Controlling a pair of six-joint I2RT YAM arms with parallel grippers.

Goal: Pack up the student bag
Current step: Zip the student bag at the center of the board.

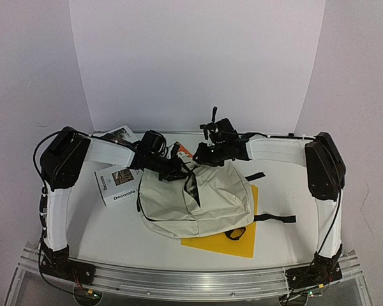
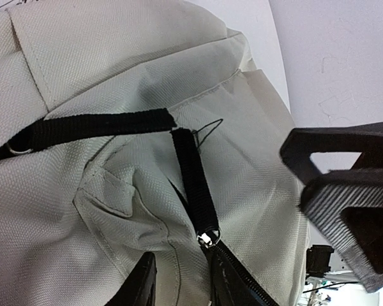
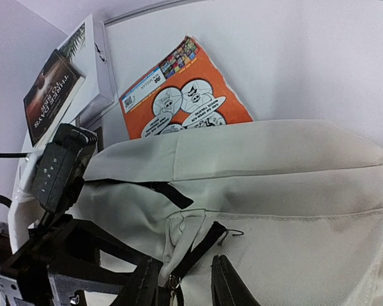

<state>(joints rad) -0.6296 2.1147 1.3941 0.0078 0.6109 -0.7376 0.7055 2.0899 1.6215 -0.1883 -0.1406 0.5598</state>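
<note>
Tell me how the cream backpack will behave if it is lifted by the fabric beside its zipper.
The backpack will likely sag and fold, since its fabric is creased and slack. It looks flat, so it is probably light. Pushed, it may bunch up or slide on the yellow sheet beneath it.

You see the cream backpack point(image 2: 262, 172) in coarse, matt woven cloth, its black webbing strap point(image 2: 102, 124) ribbed, its small zip pull point(image 2: 206, 239) shiny metal, the orange booklet point(image 3: 185, 89) glossy paper.
</note>
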